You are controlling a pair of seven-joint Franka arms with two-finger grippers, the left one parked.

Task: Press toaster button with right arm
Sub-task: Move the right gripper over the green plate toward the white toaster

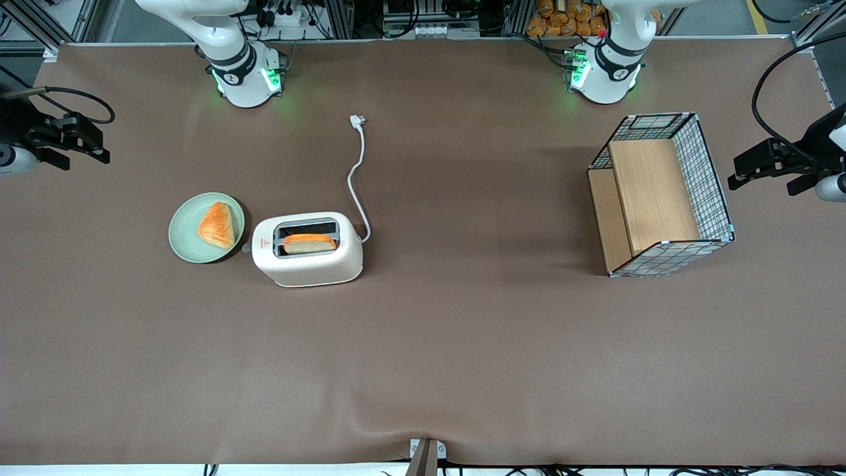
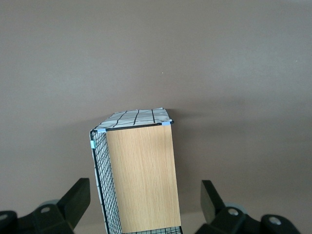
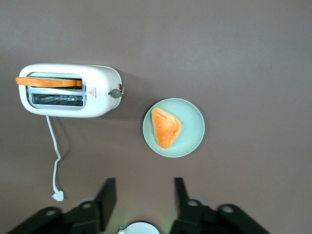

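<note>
White toaster [image 1: 307,249] sits left of middle in the front view, its button [image 1: 246,248] facing the plate [image 1: 188,241]. End effector [image 1: 69,140], open, waits at the left edge. Come down slowly and press straight.

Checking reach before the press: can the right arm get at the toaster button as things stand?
Probably yes. The hand hangs open, high above the table. The button juts free from the toaster toward the plate; there is a gap between them.

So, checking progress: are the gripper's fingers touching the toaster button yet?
Apart. Right wrist view shows the gripper, fingers open, with bare table between it and the toaster button.
</note>
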